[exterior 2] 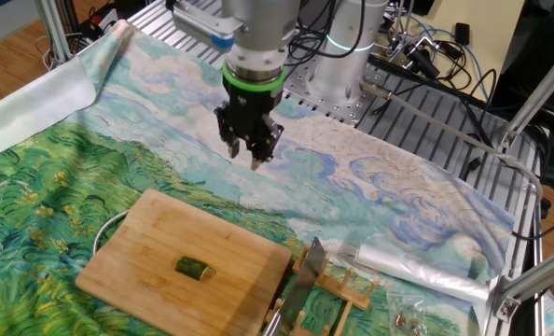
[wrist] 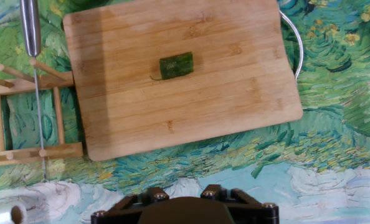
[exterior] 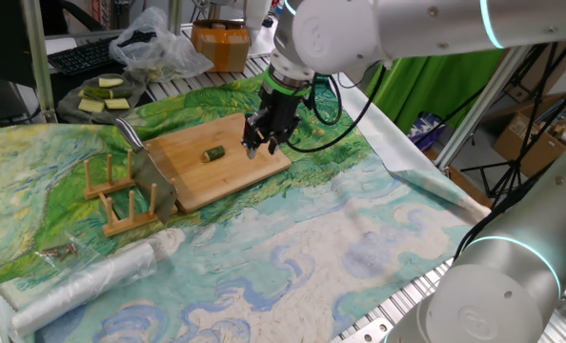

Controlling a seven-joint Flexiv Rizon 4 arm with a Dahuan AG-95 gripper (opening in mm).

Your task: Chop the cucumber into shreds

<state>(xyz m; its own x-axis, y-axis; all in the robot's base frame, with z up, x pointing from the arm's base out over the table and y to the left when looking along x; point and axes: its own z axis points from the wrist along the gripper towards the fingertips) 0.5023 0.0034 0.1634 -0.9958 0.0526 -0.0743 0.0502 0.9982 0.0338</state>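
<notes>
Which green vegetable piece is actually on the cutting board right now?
Only the small dark green cucumber lies on the cutting board. The paler yellow-green chunks sit off the board, at the table's far corner.

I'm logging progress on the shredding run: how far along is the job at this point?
Done: the small dark green cucumber piece lies whole on the bamboo cutting board. In hand: nothing; the black two-finger gripper hangs empty above the painted cloth beside the board. Left: fetch the steel cleaver resting in the wooden rack and make every cut; no slices or shreds show.
</notes>
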